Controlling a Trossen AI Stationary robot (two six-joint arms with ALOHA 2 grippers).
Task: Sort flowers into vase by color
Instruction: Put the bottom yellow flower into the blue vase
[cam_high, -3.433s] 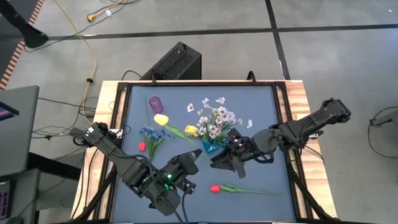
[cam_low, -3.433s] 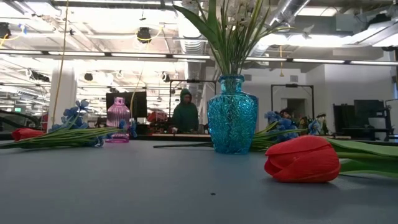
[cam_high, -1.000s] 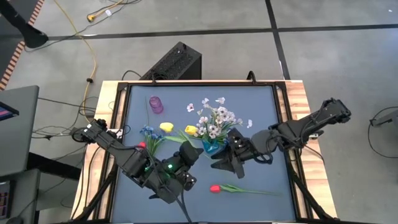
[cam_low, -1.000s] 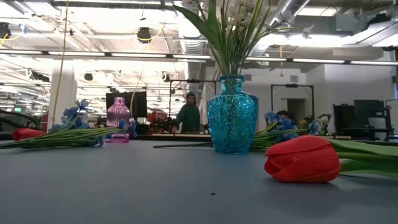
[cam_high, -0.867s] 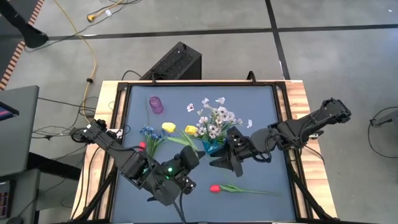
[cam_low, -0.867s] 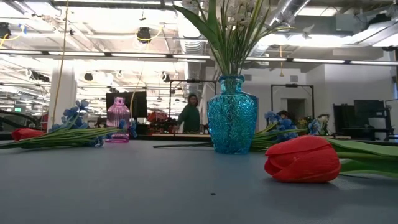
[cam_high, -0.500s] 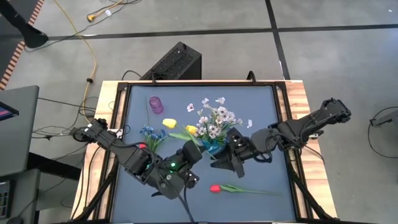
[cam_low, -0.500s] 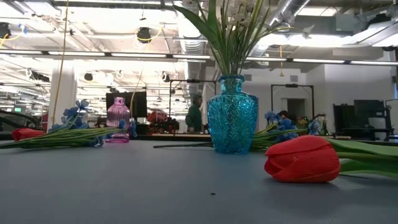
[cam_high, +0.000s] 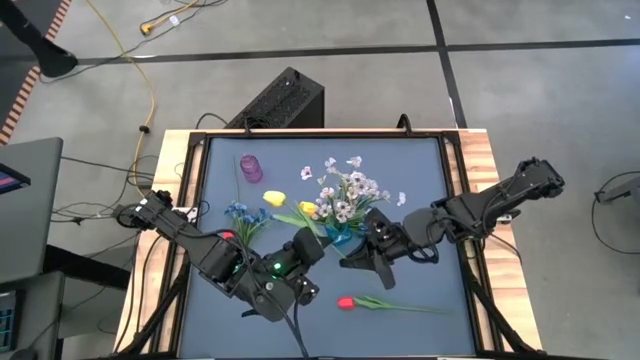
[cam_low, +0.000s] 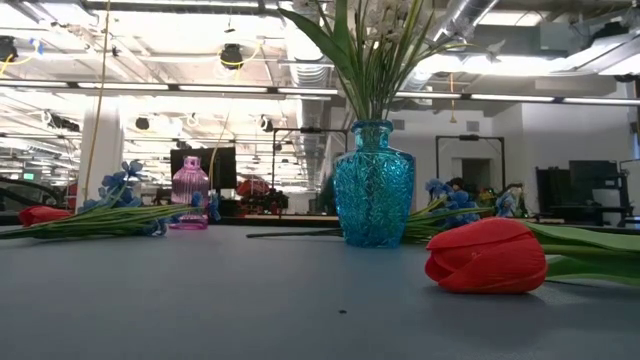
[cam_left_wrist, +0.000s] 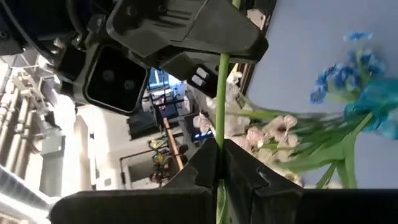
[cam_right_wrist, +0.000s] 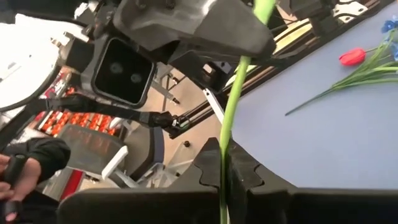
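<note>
A yellow tulip on a green stem (cam_high: 275, 199) is pinched by the left gripper (cam_high: 312, 243); it should be steered clear of the blue glass vase of white sprigs (cam_high: 338, 235). The same green stem (cam_right_wrist: 239, 81) is clamped by the right gripper (cam_high: 352, 262), near the vase.

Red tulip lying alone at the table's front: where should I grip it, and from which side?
Probably the thin bare stem beyond the leaves, from straight above, fingers closing across it. The red tulip lies flat, bloom toward the left arm, its stem running right. For now the left gripper and right gripper are each shut on the same green stem.
</note>
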